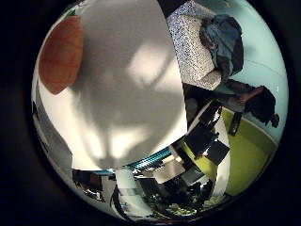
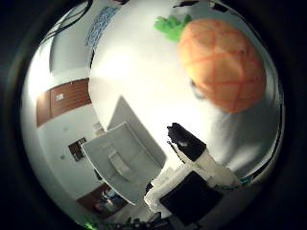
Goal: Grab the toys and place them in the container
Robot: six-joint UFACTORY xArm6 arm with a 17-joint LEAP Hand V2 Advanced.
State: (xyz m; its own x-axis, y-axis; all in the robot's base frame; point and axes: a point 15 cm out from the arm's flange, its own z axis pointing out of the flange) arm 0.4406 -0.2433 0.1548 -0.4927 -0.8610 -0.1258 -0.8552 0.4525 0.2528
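An orange pineapple toy (image 2: pixel 223 63) with green leaves (image 2: pixel 175 25) lies on the white table (image 2: pixel 134 81). It fills much of the right thumb side palm view, so it is close to the palm. The right little finger side palm view shows its orange body (image 1: pixel 60 53) at the table's edge. My hand (image 2: pixel 192 171) shows as black and white fingers that reach out over the table, away from the toy, relaxed and with nothing between them. A speckled grey-white piece of furniture stands past the table's far side, with a blue-grey thing (image 1: pixel 224 40) at it.
The table's edge (image 1: pixel 141 155) drops off to the room, with a yellow-green floor (image 1: pixel 246 151) and dark furniture (image 1: pixel 202 141). A white boxy container stands on the table, and a brown panel (image 2: pixel 62 101) is on the wall.
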